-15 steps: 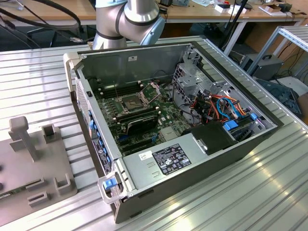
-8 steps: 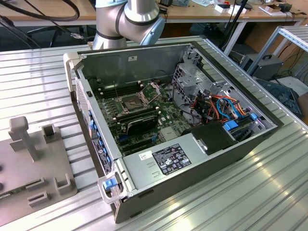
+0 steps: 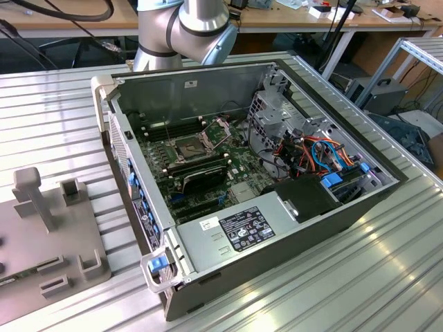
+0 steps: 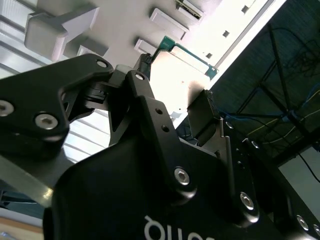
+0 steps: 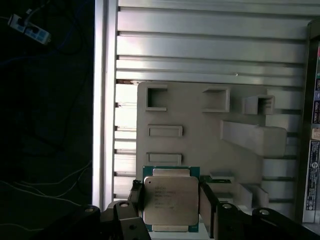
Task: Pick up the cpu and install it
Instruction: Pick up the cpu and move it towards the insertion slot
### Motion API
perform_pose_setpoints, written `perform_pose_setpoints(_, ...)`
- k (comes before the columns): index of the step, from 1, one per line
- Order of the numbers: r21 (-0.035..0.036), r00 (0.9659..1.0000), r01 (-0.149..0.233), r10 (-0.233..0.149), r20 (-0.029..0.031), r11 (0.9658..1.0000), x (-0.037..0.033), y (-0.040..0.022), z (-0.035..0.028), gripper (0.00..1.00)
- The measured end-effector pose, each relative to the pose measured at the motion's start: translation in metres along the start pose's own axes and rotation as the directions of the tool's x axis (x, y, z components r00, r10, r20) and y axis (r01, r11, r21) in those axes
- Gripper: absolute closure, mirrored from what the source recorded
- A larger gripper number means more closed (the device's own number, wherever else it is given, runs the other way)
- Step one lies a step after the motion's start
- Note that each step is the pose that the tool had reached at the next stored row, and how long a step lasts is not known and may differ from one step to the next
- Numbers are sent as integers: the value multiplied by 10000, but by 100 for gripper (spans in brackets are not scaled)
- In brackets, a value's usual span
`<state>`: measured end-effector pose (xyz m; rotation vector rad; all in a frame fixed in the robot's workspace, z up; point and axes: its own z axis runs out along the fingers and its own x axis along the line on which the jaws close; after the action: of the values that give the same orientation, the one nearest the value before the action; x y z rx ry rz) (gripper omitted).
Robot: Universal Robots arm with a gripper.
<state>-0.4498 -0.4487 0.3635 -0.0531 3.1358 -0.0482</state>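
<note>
Status: gripping cpu (image 5: 170, 202) in gripper (image 5: 171, 199), clamping it by two opposite edges with jaws closed on it. Holding it up off everything, silver-grey lid facing the first wrist view, green board rim showing round the lid. Seeing grey fixture block (image 5: 200, 145) well behind it, lying on ribbed aluminium table (image 5: 210, 45). Getting the same grip in the second wrist view: green edge of cpu (image 4: 190, 54) poking out past the black gripper (image 4: 176, 77) links, fixture block (image 4: 60, 25) beyond. Checking exterior view: seeing open computer case (image 3: 187, 97) lying on the table (image 3: 55, 111), motherboard (image 3: 235, 149) facing up. Spotting socket (image 3: 187, 146) near the middle of the board with hinged frame (image 3: 220, 126) tilted up just beside it, black memory sticks (image 3: 201, 178) lying alongside. Seeing arm (image 3: 187, 24) at the far side of the case and fixture block (image 3: 48, 228) at the exterior view's left, apart from the case.
</note>
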Motion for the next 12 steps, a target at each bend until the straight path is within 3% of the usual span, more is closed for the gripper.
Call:
perform_pose_setpoints(3,-1,10000,0,0,1,10000,0,-2,-45,45)
perform_pose_setpoints(12,1,10000,0,0,-2,10000,0,-2,-68,45)
